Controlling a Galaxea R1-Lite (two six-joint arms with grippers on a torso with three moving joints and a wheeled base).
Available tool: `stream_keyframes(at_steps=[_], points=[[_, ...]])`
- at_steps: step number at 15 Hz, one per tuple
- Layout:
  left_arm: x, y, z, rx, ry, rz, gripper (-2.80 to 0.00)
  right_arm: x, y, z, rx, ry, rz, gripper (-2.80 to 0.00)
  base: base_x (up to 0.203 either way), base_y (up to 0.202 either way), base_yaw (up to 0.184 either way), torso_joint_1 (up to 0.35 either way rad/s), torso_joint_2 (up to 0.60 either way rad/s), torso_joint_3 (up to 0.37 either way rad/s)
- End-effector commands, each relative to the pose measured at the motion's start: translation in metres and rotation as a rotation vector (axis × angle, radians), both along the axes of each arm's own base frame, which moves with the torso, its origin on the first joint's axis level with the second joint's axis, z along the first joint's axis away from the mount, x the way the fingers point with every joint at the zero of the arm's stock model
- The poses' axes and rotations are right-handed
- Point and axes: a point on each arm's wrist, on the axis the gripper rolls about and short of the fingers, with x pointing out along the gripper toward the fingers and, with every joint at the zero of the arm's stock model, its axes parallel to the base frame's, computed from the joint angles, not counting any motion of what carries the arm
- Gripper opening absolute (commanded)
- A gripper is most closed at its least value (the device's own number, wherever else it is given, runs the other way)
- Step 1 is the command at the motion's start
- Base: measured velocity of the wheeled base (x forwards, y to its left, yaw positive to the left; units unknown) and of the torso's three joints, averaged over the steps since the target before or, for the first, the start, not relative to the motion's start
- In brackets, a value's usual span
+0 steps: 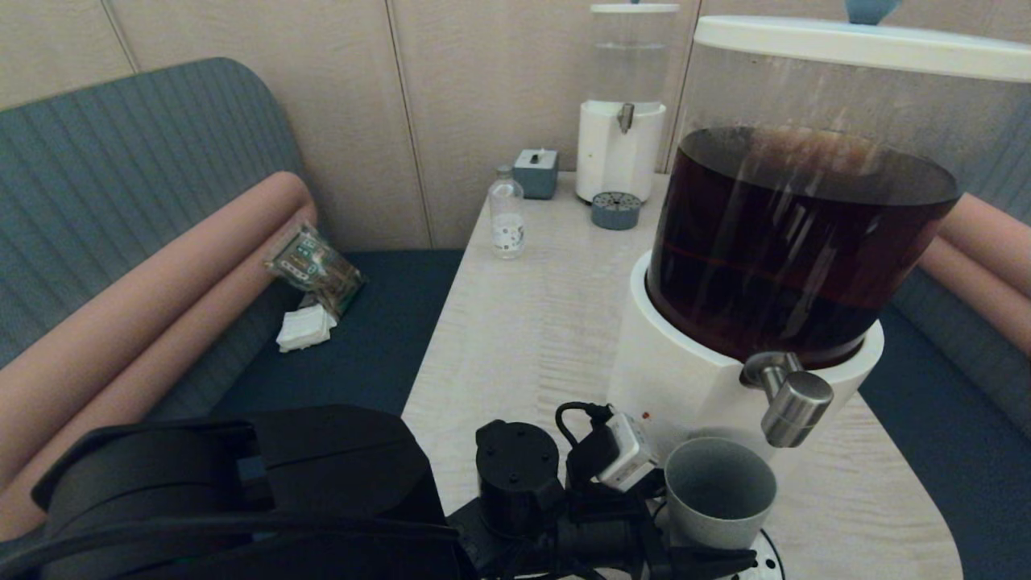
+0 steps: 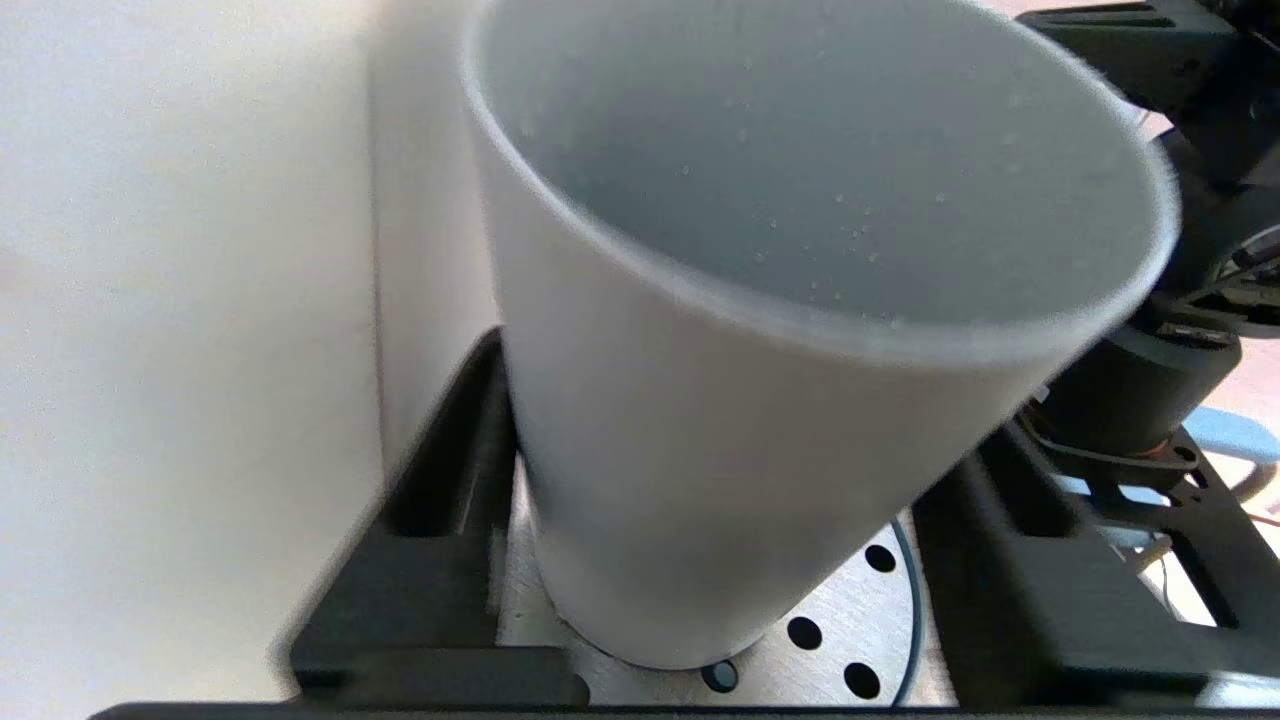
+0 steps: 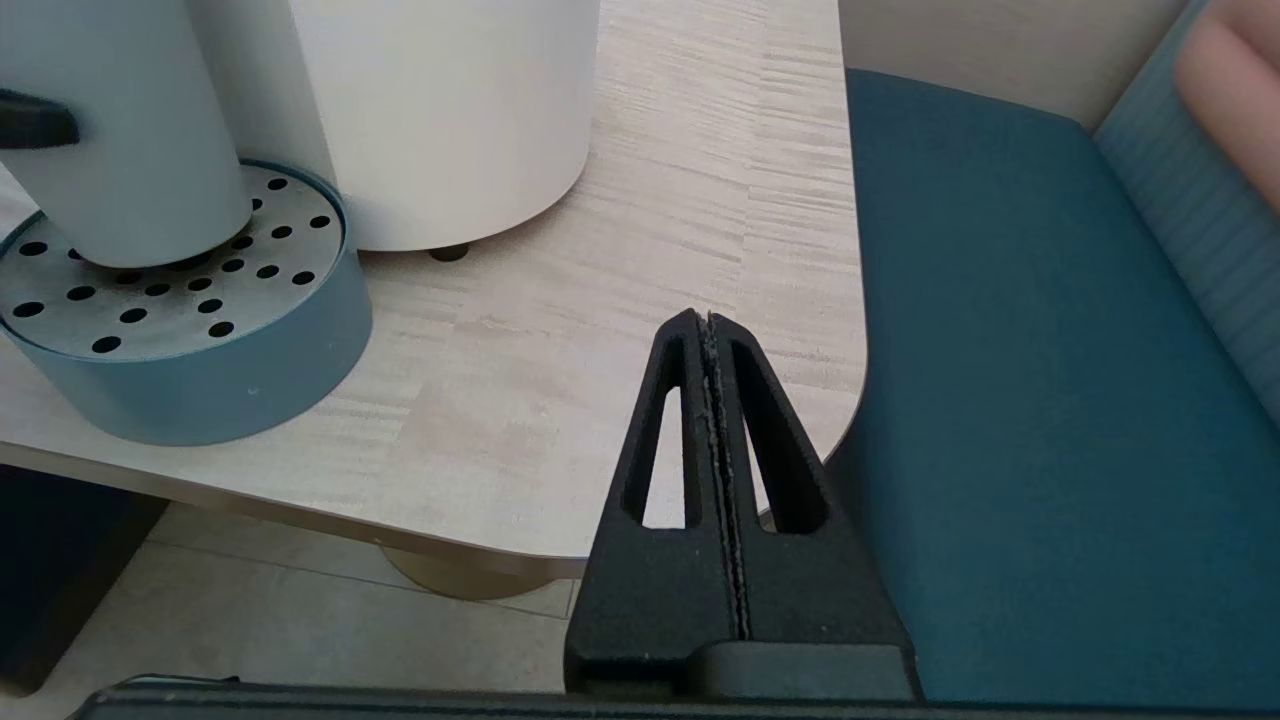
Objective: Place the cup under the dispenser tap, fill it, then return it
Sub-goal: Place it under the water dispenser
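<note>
The cup (image 1: 717,491) stands on the perforated drip tray (image 3: 180,300) below the dispenser tap (image 1: 793,399), clamped by the left gripper (image 2: 700,560); right gripper (image 3: 710,340) closed, empty.

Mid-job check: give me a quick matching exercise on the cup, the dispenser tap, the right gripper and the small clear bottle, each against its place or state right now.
1. cup
2. dispenser tap
3. right gripper
4. small clear bottle

A. fingers together, empty, off the table's near corner
B. far side of the table, beside a grey box
C. on the perforated drip tray, between the left gripper's fingers
D. sticking out of the white base, above the cup

Pairs: 1-C, 2-D, 3-A, 4-B
</note>
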Motion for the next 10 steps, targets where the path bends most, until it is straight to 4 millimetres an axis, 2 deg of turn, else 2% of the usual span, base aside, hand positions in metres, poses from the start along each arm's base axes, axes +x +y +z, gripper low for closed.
stream_keyframes(at_steps=[1,10], points=[[0.0002,-0.0003,-0.0008,-0.003,0.0,-0.003,0.0,0.0004,0.0,-0.0026,-0.001,0.006,0.001,-2.8,0.0,0.0,0.0,0.0,0.0,0.0],[-0.0028,0.0025,0.0017,-0.005,-0.001,-0.003,0.0,0.0004,0.0,-0.0026,-0.001,0.006,0.001,-2.8,0.0,0.0,0.0,0.0,0.0,0.0]])
